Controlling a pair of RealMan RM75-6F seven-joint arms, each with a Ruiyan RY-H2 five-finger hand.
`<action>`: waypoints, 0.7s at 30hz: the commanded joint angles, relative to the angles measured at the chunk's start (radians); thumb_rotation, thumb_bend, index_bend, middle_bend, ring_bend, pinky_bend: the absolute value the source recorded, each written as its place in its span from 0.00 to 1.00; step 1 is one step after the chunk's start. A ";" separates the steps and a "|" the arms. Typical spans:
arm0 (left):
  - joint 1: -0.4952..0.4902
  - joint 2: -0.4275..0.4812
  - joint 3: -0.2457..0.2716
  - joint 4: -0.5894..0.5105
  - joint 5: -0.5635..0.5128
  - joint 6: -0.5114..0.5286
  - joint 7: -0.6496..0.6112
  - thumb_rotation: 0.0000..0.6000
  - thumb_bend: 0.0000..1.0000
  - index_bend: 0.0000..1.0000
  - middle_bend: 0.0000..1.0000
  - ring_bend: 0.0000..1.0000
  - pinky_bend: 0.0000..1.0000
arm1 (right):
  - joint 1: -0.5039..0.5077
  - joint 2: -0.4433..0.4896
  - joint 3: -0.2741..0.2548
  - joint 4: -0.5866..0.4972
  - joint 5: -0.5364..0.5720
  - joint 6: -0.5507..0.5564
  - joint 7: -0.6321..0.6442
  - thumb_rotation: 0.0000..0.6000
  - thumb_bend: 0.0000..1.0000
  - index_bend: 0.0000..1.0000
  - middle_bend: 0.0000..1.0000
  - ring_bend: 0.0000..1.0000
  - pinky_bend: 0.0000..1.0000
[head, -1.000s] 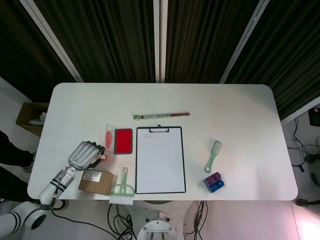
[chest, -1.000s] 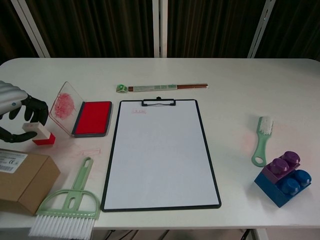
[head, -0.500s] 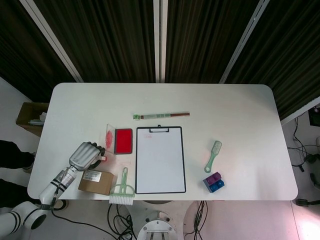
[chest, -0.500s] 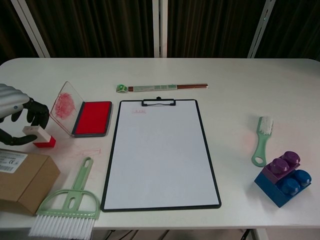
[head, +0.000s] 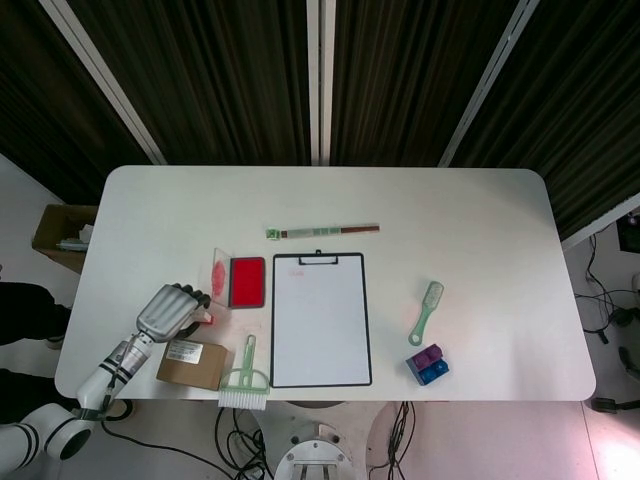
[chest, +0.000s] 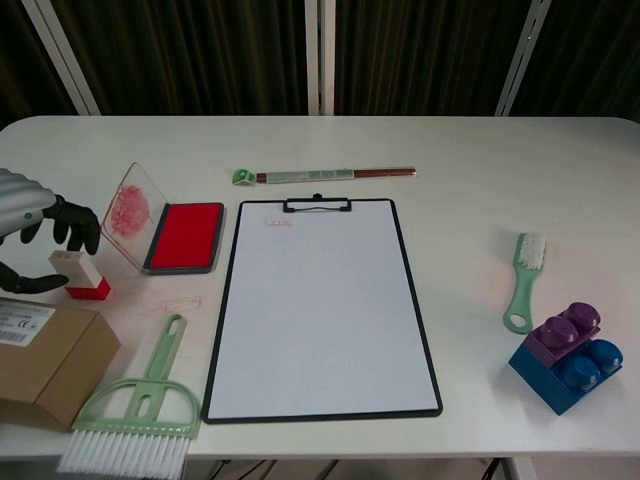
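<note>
White worktop (chest: 480, 160): left hand (chest: 25, 235), at 9 o'clock from the ink pad (chest: 185, 236), lets go of a small, light, rigid stamp (chest: 80, 275) with a white upper body.

- The head view looked straight down from high above, far enough to take in the whole table (head: 480, 200) with floor around it.
- The chest view sat low at the table's near edge, facing across it toward dark curtains, much closer.
- Both shared the clipboard (head: 320, 318) (chest: 318, 305), centre frame, and the left hand (head: 168, 312) (chest: 28, 215) at lower left.
</note>
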 joint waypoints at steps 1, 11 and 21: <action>0.004 0.012 -0.004 -0.012 -0.004 0.008 0.001 1.00 0.29 0.40 0.45 0.42 0.53 | 0.000 0.001 0.001 -0.002 0.001 0.001 0.000 1.00 0.21 0.00 0.00 0.00 0.00; 0.032 0.098 -0.049 -0.112 -0.056 0.062 -0.020 1.00 0.22 0.39 0.41 0.34 0.44 | 0.000 0.002 0.003 0.004 0.001 0.002 0.014 1.00 0.21 0.00 0.00 0.00 0.00; -0.017 0.056 -0.112 -0.188 -0.049 0.062 -0.042 1.00 0.07 0.08 0.08 0.13 0.22 | 0.009 -0.010 0.002 0.007 -0.009 -0.002 0.013 1.00 0.21 0.00 0.00 0.00 0.00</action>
